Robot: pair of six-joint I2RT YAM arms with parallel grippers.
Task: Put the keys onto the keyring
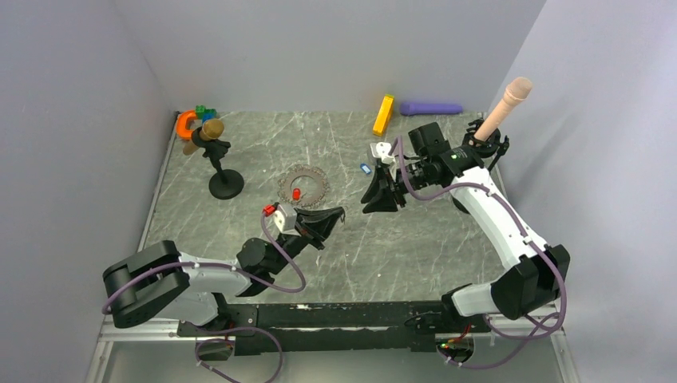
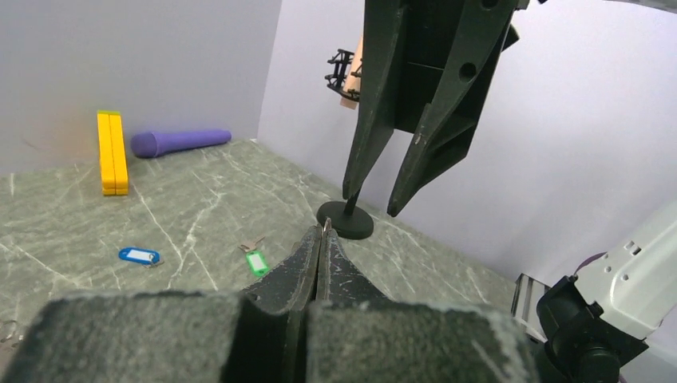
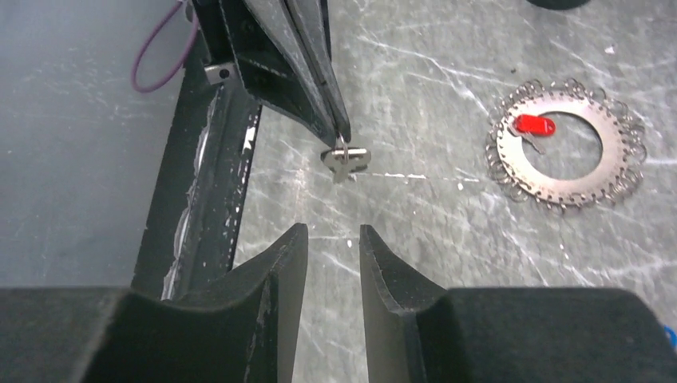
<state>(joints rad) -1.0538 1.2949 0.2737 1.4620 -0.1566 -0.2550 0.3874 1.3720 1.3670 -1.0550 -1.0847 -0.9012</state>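
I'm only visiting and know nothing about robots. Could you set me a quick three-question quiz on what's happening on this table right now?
1. True or false: the right gripper has its jaws shut.
2. Which colour of key rests on the keyring? A red, B blue, C green.
3. Fill in: the left gripper pinches a small silver ____ in its jaws.

Key:
1. False; its jaws stand apart.
2. A, the red key.
3. Key: the small silver key hangs from the closed tips.
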